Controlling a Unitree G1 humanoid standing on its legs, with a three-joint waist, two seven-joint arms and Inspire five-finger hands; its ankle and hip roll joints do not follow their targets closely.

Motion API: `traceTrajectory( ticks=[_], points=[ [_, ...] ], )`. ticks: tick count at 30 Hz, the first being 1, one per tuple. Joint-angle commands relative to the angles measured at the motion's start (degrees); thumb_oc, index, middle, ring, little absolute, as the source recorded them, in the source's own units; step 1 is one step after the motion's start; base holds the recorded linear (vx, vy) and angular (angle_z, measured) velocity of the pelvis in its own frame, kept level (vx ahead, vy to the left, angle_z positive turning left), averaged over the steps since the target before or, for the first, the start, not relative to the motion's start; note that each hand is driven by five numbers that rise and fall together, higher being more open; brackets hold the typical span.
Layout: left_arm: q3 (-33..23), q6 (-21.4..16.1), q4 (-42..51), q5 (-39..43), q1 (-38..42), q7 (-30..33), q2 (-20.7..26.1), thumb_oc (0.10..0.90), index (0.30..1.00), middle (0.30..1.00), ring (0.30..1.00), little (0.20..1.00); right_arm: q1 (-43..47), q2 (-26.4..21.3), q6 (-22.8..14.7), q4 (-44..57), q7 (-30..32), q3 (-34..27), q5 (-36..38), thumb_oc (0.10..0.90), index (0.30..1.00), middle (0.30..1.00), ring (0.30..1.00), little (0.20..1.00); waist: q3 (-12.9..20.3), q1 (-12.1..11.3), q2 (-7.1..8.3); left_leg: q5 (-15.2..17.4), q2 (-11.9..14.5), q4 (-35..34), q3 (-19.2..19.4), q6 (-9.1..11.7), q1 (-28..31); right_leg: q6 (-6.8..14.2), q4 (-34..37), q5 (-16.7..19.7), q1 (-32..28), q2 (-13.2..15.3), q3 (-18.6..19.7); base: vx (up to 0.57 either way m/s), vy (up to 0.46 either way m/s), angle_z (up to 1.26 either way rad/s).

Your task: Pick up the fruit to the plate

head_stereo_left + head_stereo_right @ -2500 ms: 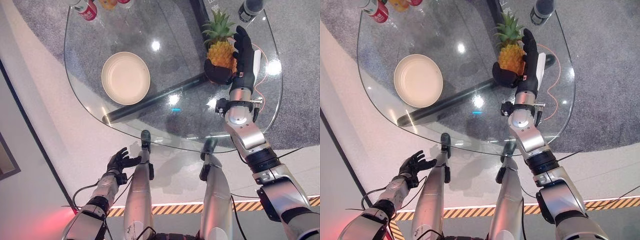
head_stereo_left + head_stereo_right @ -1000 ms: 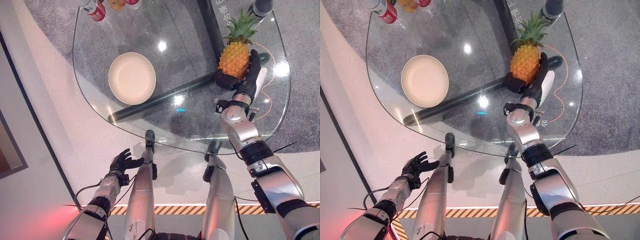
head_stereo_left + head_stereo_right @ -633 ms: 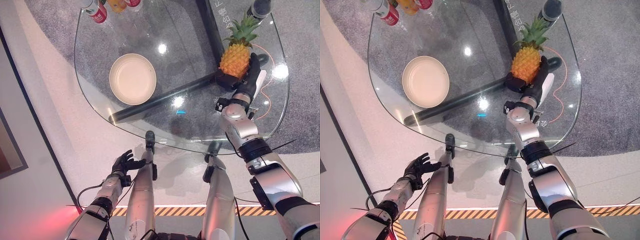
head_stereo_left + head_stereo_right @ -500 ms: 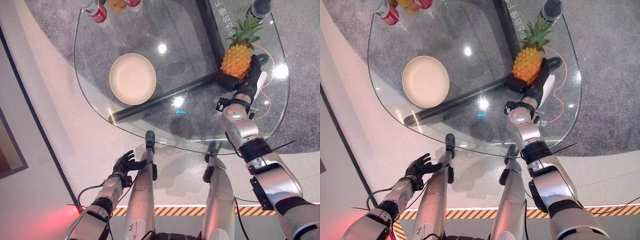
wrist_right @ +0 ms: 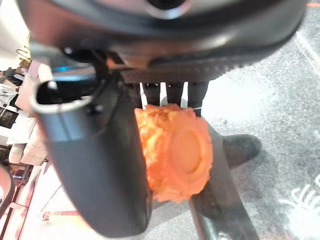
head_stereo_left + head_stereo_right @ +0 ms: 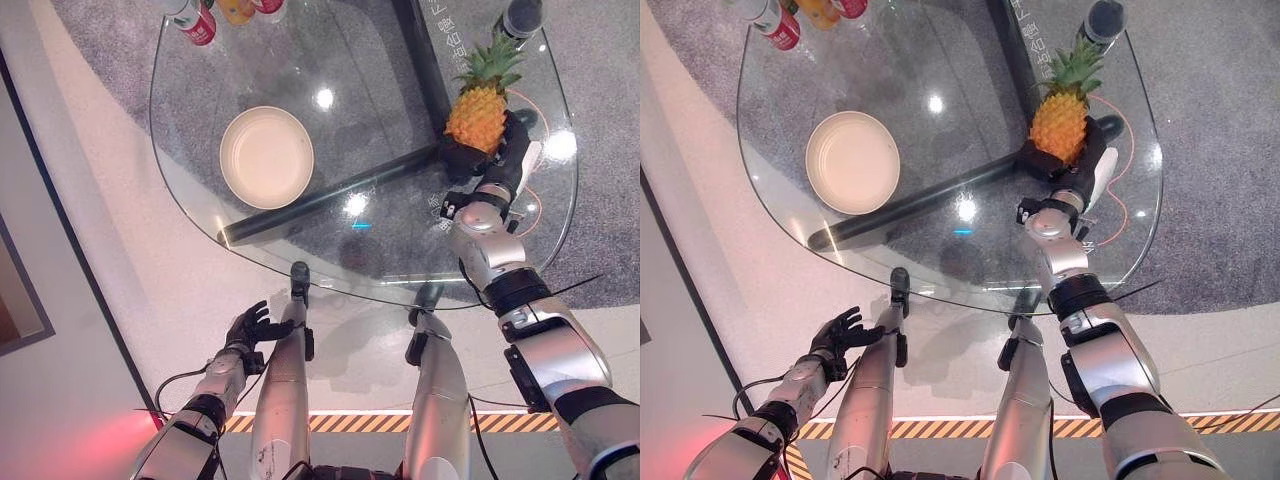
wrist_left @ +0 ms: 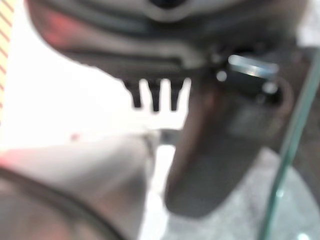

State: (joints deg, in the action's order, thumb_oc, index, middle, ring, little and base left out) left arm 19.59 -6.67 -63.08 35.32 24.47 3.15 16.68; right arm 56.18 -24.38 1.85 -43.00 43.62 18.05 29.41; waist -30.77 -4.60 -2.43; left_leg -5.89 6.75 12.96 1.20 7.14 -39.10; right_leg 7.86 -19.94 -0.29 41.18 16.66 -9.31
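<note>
orange pineapple (image 6: 477, 112) lying on its side, right of plate (image 6: 266, 157)

Showroom-like space: glass table (image 6: 200, 190), grey carpet (image 6: 600, 240).

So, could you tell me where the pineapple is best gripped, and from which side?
Around the orange body of the pineapple, from its near, right side, where the right hand already wraps its base; the leafy crown looks spiky and too loose to hold.

Cans (image 6: 200, 20) at the tabletop's (image 6: 400, 250) far left corner were cut off; the right hand (image 6: 505, 160) hid the pineapple's (image 6: 478, 115) base.
</note>
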Motion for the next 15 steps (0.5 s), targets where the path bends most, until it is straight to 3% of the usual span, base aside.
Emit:
traceTrajectory(
  ticks=[1, 15],
  points=[
    [1.6, -0.3, -2.5, -0.4, -1.8, 0.9, 0.0, 0.800, 0.900, 0.900, 0.900, 0.900, -0.3, -0.9, 0.9, -2.2, -2.2, 0.7, 2.4, 0.100, 0.300, 0.300, 0.300, 0.200, 1.0, -1.0, -2.42, -0.1, -0.8, 1.0, 0.2, -2.1, -2.0, -0.1, 1.0, 4.7, 0.4, 0.0, -2.0, 0.00, 0.000, 0.00],
    [1.4, -0.5, -2.0, -0.3, -2.3, 1.1, 0.1, 0.800, 0.900, 0.900, 0.900, 0.900, -0.7, -1.0, 0.6, -0.4, -3.6, 0.8, 0.8, 0.100, 0.300, 0.300, 0.300, 0.200, 1.0, -1.1, -2.15, -0.1, -0.6, 1.1, 0.1, -2.1, -2.0, -0.1, 1.0, 4.7, 0.2, -0.1, -2.1, 0.00, 0.000, 0.00]
  ],
)
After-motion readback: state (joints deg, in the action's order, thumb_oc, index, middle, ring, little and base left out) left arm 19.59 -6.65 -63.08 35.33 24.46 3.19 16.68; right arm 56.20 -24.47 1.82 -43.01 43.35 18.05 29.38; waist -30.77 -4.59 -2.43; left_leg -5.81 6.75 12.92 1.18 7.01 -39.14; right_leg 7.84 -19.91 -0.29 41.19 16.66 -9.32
